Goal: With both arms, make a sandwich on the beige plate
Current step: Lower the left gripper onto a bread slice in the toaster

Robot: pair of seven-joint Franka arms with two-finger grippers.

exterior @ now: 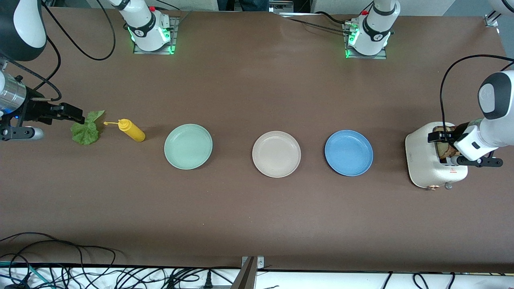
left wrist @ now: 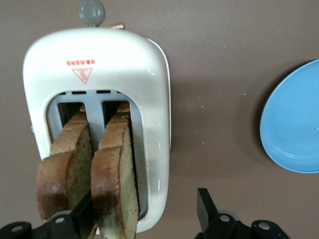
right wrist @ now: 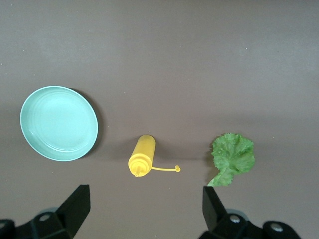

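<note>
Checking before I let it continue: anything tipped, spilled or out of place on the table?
Only the mustard bottle: it lies on its side with its cap open, between the lettuce and the green plate. No spill shows. Both bread slices stand in the toaster.

Bright, even overhead light across the brown desk (exterior: 257, 208), and the plates cast only soft, short shadows. Green lamps glow at both arm bases along the top of the frame; the wrist views' lower edges look slightly soft.

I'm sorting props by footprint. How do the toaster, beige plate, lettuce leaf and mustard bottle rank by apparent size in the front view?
1. Toaster, though its height may inflate it
2. Beige plate
3. Lettuce leaf
4. Mustard bottle
</note>
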